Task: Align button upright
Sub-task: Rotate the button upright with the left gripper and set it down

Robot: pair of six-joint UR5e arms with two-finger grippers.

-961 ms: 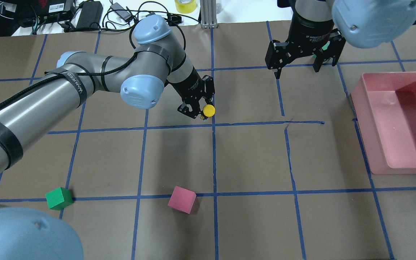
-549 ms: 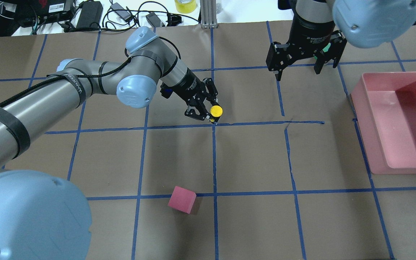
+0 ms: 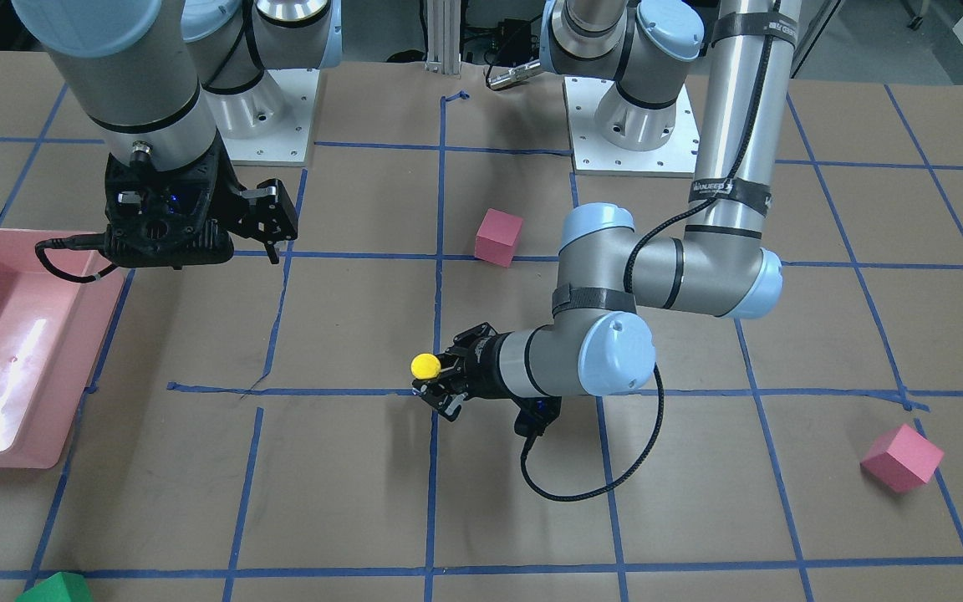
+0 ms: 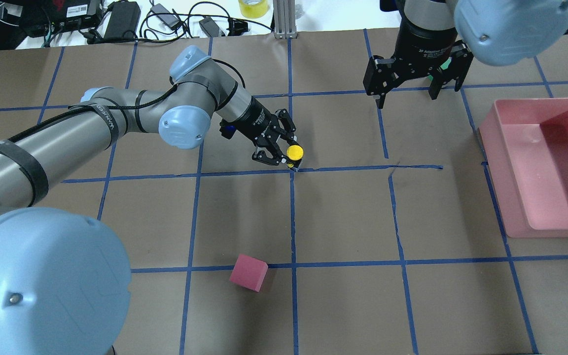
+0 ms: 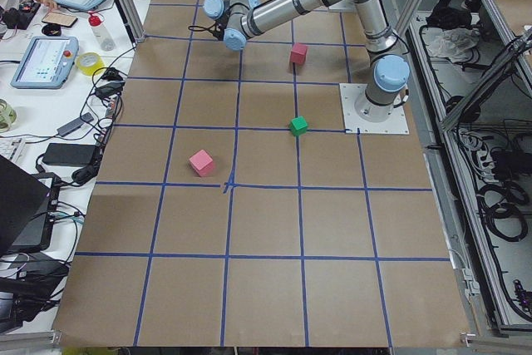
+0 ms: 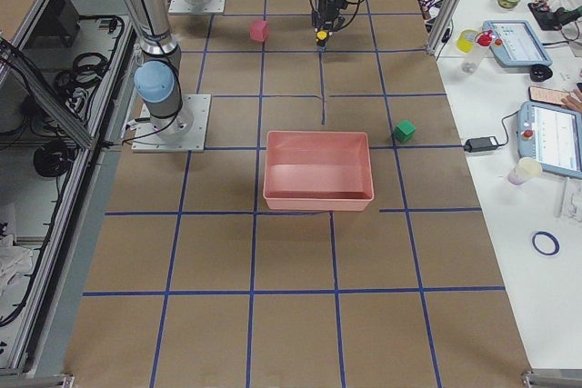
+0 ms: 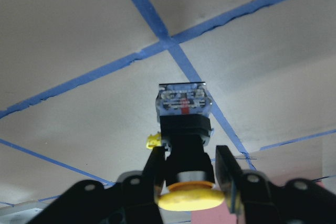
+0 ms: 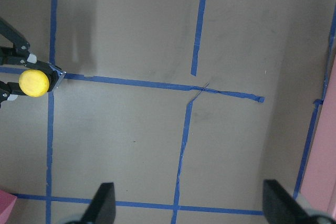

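The button, with its yellow cap [image 4: 294, 150], black body and whitish base, is held between the fingers of my left gripper [image 4: 286, 158] over a blue tape crossing. The gripper is shut on the black body. In the left wrist view the cap [image 7: 189, 199] is nearest the camera and the base [image 7: 184, 100] points at the table; whether it touches I cannot tell. The button also shows in the front view [image 3: 425, 364] and the right wrist view [image 8: 34, 83]. My right gripper [image 4: 406, 96] is open and empty, above the table at the far right.
A pink bin [image 4: 511, 197] stands at the right edge. A pink cube [image 4: 248, 272] lies near the front centre, another pink cube [image 3: 902, 456] far on the left arm's side. Green cubes [image 3: 55, 588] [image 5: 298, 125] lie apart from the grippers.
My left gripper carried the button a little to the right and down towards the tape crossing, and its wrist turned. The left elbow now hides the green cube in the top view. The right arm stayed put.
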